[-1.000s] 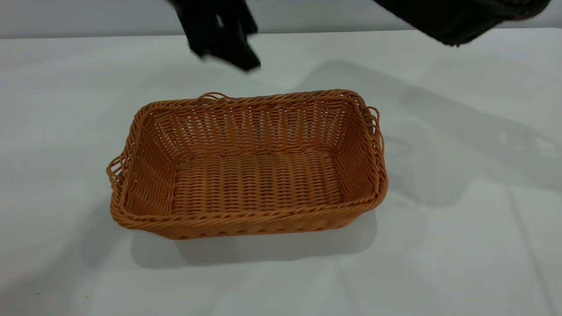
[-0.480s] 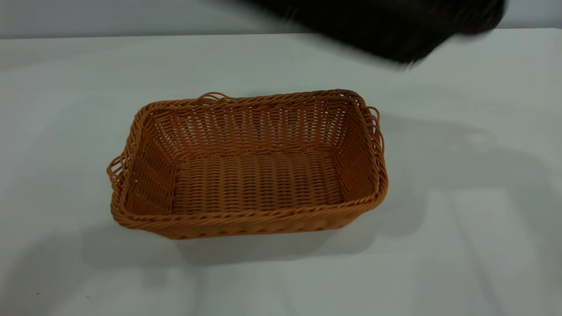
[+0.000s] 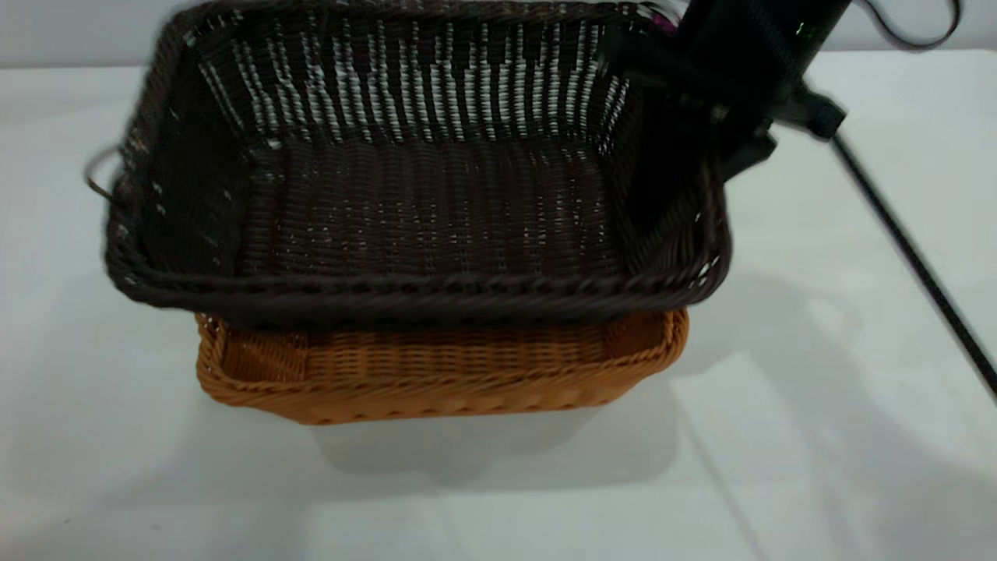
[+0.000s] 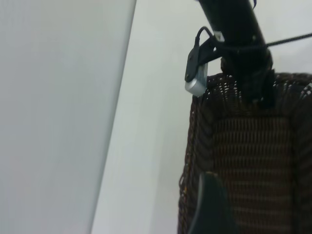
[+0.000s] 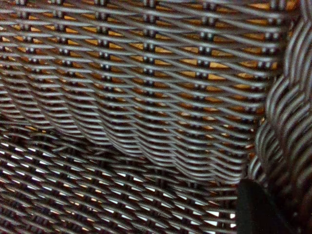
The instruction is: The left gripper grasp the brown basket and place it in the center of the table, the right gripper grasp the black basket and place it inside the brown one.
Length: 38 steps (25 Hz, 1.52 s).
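The black basket (image 3: 420,210) hangs tilted just above the brown basket (image 3: 436,382), covering most of it. The brown basket stands in the middle of the table (image 3: 818,405). My right gripper (image 3: 705,148) is shut on the black basket's right-hand rim. In the right wrist view the dark weave (image 5: 122,161) fills the picture, with orange showing through it (image 5: 219,78). My left gripper (image 4: 243,214) is out of the exterior view. One of its fingers (image 4: 209,207) shows, open and empty, over the black basket (image 4: 253,151).
A thin black cable (image 3: 911,257) runs from the right arm down towards the table's right side. The left wrist view shows the right arm (image 4: 239,39) with its silver camera (image 4: 196,83) at the basket's far end. Bare table lies all round the baskets.
The right arm has swung the black basket in from the upper right to over the brown basket. The left gripper has left the exterior view. The brown basket has not moved.
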Motion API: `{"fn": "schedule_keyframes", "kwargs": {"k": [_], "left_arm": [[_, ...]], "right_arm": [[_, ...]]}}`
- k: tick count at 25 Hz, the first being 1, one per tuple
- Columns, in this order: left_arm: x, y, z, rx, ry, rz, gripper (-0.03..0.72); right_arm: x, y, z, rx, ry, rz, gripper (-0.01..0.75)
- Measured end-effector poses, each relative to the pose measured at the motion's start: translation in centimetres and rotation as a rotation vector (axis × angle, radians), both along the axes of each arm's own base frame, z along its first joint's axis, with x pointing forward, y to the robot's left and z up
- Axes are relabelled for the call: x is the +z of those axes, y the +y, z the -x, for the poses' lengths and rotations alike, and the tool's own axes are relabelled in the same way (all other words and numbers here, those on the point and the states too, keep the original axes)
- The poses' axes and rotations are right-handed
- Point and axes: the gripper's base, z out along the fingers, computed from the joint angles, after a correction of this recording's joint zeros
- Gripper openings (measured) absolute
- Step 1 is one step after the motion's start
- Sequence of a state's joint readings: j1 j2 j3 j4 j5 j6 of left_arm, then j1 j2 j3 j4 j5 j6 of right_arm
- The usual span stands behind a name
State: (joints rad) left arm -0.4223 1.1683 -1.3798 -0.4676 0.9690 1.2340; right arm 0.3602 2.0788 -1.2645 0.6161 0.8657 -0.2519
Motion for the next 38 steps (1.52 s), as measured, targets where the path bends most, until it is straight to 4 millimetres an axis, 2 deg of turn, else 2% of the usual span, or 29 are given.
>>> {"fn": "schedule_keyframes", "kwargs": {"k": [3,7,14,17,22,24,26,30,34,36,38], "left_arm": [[-0.1,0.0,0.1,0.007,0.019,-0.003,0.453],[-0.1,0.1,0.1,0.007,0.025,-0.006,0.453],[-0.1,0.1,0.1,0.009,0.024,-0.008,0.452],[-0.1,0.1,0.1,0.008,0.023,-0.009,0.452],[-0.2,0.1,0.1,0.009,0.023,-0.011,0.452],[-0.2,0.1,0.1,0.010,0.022,-0.013,0.452],[0.0,0.2,0.3,0.010,0.014,-0.011,0.452],[1.0,1.1,1.7,0.041,-0.021,0.004,0.452],[2.4,2.7,4.1,0.156,-0.041,0.056,0.452],[3.2,4.0,5.7,0.246,-0.047,0.088,0.452],[3.7,5.4,7.2,0.348,-0.054,0.111,0.452]], "right_arm": [[-1.8,0.0,-0.3,-0.015,0.008,0.020,0.093],[-3.0,-0.1,-0.4,-0.005,0.016,0.034,0.093],[-3.5,-0.1,-0.6,0.000,0.000,0.041,0.130],[-3.5,-0.1,-0.5,0.007,0.006,0.037,0.219],[-3.1,0.0,-0.1,0.089,0.039,0.020,0.444],[-2.4,0.1,-0.3,0.138,0.052,0.021,0.510],[-0.9,0.2,-0.7,0.190,0.048,0.030,0.557],[4.3,-0.1,-2.2,0.250,-0.014,0.105,0.584],[11.4,-0.4,-3.3,0.215,-0.192,0.143,0.585],[15.5,-0.7,-2.7,0.186,-0.290,0.126,0.586],[19.8,-1.4,-1.1,0.163,-0.386,0.098,0.586]]}}
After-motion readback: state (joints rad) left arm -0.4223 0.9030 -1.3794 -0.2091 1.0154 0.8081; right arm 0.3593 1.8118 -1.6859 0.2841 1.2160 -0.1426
